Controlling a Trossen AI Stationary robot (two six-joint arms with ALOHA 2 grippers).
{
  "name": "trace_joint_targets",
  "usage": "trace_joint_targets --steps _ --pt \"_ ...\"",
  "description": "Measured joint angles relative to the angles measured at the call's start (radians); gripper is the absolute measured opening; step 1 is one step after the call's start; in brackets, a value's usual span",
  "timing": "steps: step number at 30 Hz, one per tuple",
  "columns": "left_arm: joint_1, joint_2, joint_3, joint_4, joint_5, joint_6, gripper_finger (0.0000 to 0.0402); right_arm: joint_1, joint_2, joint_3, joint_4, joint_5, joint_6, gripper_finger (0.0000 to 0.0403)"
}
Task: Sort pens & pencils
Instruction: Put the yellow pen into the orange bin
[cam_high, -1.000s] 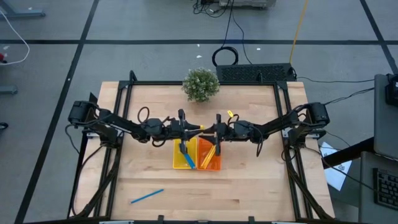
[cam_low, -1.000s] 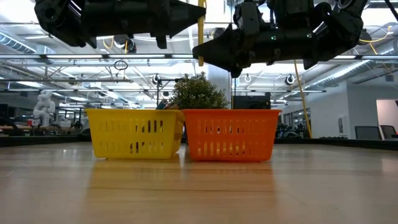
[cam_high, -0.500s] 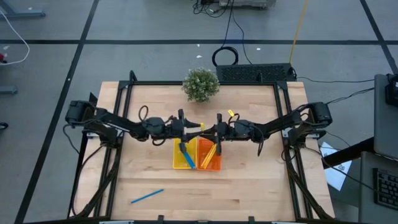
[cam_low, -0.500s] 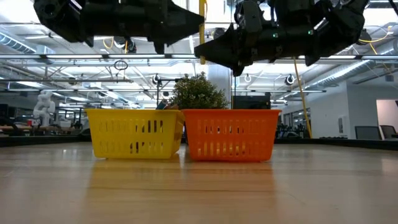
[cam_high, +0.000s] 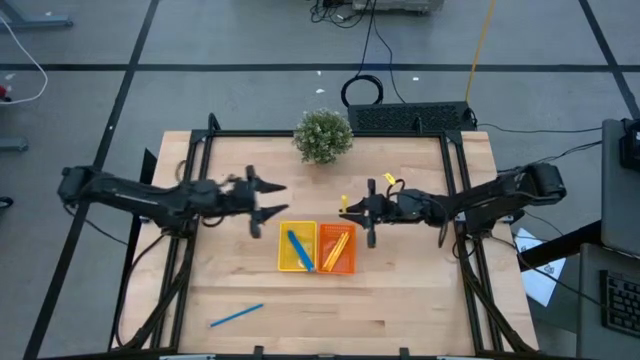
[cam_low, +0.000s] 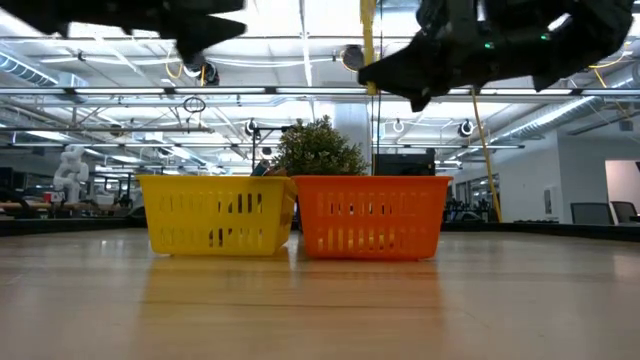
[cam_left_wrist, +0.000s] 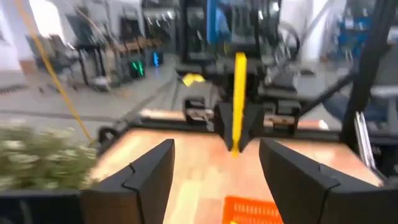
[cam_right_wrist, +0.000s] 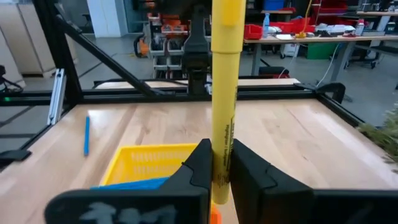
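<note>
Pens and pencils are partly sorted: a capped yellow highlighter (cam_right_wrist: 222, 93) stands upright, clamped between the closed fingers of the right gripper (cam_high: 369, 212), which hangs just beside the orange slotted plastic basket (cam_high: 338, 251), probably so the highlighter can be lowered among the yellow sticks lying there. A blue pen (cam_high: 299, 249) lies in the yellow slotted basket (cam_high: 285, 262) touching it. Another blue pen (cam_high: 236, 316) lies alone near the front edge of the pale wooden tabletop (cam_high: 400, 300). The left gripper (cam_high: 262, 197) hovers left of the baskets, fingers spread and empty, likely free to fetch that pen
</note>
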Motion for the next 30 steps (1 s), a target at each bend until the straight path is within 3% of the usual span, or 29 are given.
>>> trace_joint_targets --steps 6,10,30 --pt "-0.012 -0.24 -0.189 0.058 -0.026 0.002 0.0241 -0.001 -0.095 -0.076 0.005 0.002 -0.027 0.002" --pt "-0.014 -0.325 -0.267 0.056 -0.025 -0.003 0.0241 -0.001 -0.127 -0.102 0.008 0.003 -0.027 0.002" --pt "-0.013 -0.349 -0.285 0.072 -0.024 0.002 0.0241 -0.001 -0.117 -0.117 0.032 0.003 -0.031 0.002"
